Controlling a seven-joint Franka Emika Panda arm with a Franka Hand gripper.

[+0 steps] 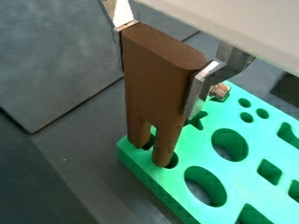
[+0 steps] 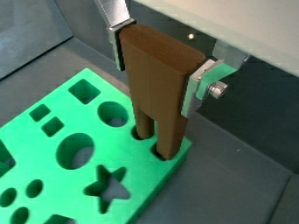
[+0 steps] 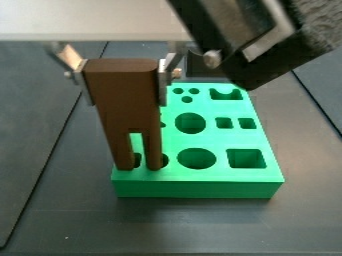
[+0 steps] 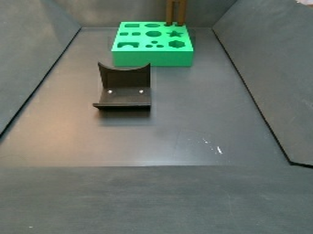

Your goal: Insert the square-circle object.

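The square-circle object is a tall brown block with two legs. It is held upright with both leg ends just above holes at a corner of the green board. My gripper is shut on the block's solid top, one silver finger on each side. The same grip shows in a wrist view and in a side view. The block rises well above the board. In the far side view only the legs show above the board.
The dark fixture stands on the grey floor in front of the board. The board has several other shaped holes, among them a star and large circles. Dark walls border the floor at both sides.
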